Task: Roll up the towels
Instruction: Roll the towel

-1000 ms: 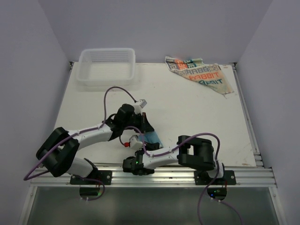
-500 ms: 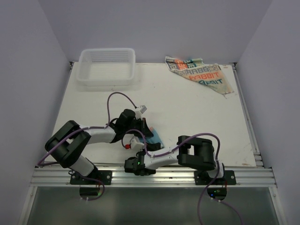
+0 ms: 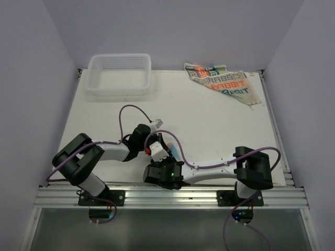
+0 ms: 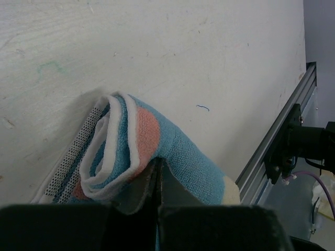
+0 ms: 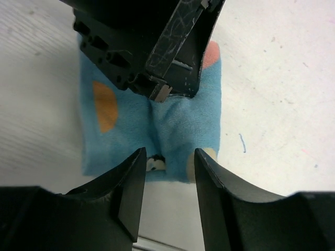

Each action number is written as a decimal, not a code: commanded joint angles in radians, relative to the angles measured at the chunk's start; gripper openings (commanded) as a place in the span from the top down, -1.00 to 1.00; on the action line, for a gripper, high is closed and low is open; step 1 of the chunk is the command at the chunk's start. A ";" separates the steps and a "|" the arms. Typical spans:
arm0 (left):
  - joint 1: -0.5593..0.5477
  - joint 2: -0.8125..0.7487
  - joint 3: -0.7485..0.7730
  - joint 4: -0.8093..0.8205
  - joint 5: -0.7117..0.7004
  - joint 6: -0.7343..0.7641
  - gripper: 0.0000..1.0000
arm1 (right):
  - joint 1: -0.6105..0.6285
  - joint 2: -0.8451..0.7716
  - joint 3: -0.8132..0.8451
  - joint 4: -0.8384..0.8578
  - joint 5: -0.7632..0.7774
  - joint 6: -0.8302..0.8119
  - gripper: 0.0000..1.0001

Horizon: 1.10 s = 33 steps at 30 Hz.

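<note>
Soft light-blue fleece towel [image 4: 183, 157] w/ orange dots, rolled, near centre, mostly hidden by arms from above, L gripper [image 4: 157, 183] clamped on its fold, R gripper [image 5: 168, 157] jaws apart over it, cream RABBIT-print towel [image 3: 225, 83] far right, white slatted plastic basket [image 3: 119, 56] far left

The right gripper hides the near end of the blue towel [image 4: 183, 157] — from above, mostly covered.

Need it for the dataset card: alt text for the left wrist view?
The left gripper is pinched shut on a rolled blue towel with orange spots, its spiral end facing the camera. It lies on a white table; a metal rail runs at right.
</note>
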 commanded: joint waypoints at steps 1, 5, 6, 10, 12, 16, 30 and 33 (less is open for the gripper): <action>-0.002 0.028 -0.028 -0.105 -0.083 0.036 1.00 | -0.001 -0.101 -0.033 0.105 -0.067 0.045 0.07; -0.003 0.024 -0.035 -0.108 -0.091 0.033 1.00 | -0.024 -0.187 -0.085 0.105 -0.087 0.097 0.04; -0.003 0.015 -0.038 -0.108 -0.091 0.033 1.00 | -0.033 -0.207 -0.102 0.114 -0.097 0.111 0.04; -0.002 0.002 -0.054 -0.114 -0.103 0.035 1.00 | -0.107 -0.355 -0.214 0.210 -0.207 0.164 0.04; -0.003 0.001 -0.057 -0.114 -0.106 0.035 1.00 | -0.169 -0.392 -0.282 0.273 -0.292 0.178 0.04; -0.002 -0.002 -0.060 -0.115 -0.109 0.033 1.00 | -0.261 -0.463 -0.384 0.388 -0.435 0.230 0.04; -0.002 -0.002 -0.069 -0.111 -0.118 0.022 1.00 | -0.366 -0.373 -0.550 0.623 -0.661 0.339 -0.01; -0.003 -0.002 -0.075 -0.108 -0.123 0.018 1.00 | -0.366 -0.347 -0.567 0.646 -0.675 0.352 -0.01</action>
